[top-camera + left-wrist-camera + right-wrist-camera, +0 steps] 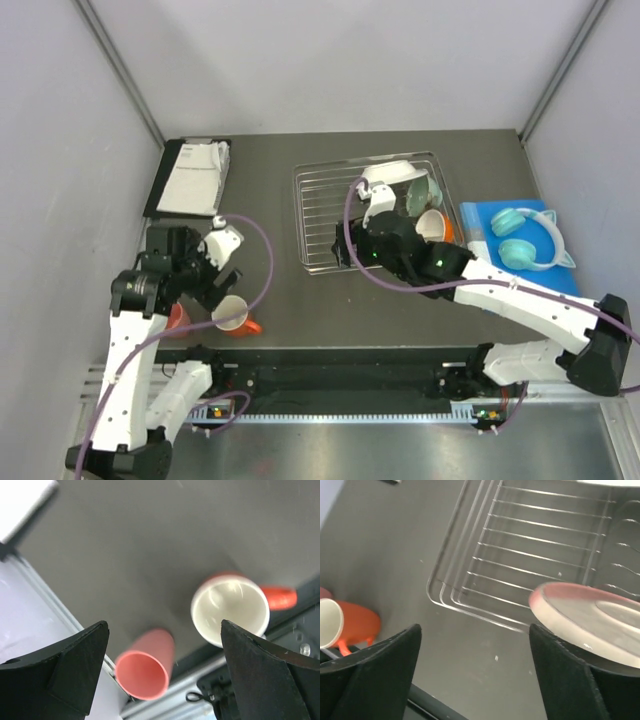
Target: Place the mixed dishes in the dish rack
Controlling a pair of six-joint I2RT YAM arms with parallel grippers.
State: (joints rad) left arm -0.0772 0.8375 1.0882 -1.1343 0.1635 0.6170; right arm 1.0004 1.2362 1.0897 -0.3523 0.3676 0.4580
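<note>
Toward the back of the surface (290, 150), right of centre, sits the dish rack (322, 215), a shallow wire basket. Along its right side, packed close together, are a white bowl (395, 172) tipped up at the far rim, a mint green bowl (425, 191) just in front of it, and an orange mug in the rack (434, 224) nearest the arms.

The right arm (520, 305) reaches in over the rack's near edge and hides that part from above. Its jaws stand wide apart. In the right wrist view the pink-and-cream plate (580, 615) hangs tilted over the wire grid, just beside one finger (580, 680). The finger hides the plate's lower edge, so contact between them cannot be told.

Well apart from the rack, at the near left edge of the surface, stands a second orange white-lined mug (231, 314), upright with its handle to the right. Near it the salmon pink cup (145, 667) stands upright, half hidden from above by the left arm (135, 300). The left arm's jaws hover above the pair, spread wide and holding nothing. Its purple cable (268, 262) arcs over the stretch between the mug and the rack.

A black tray with white papers (190, 178) lies at the far left. Right of the rack, teal headphones (525, 240) rest on a blue pad (480, 215).
</note>
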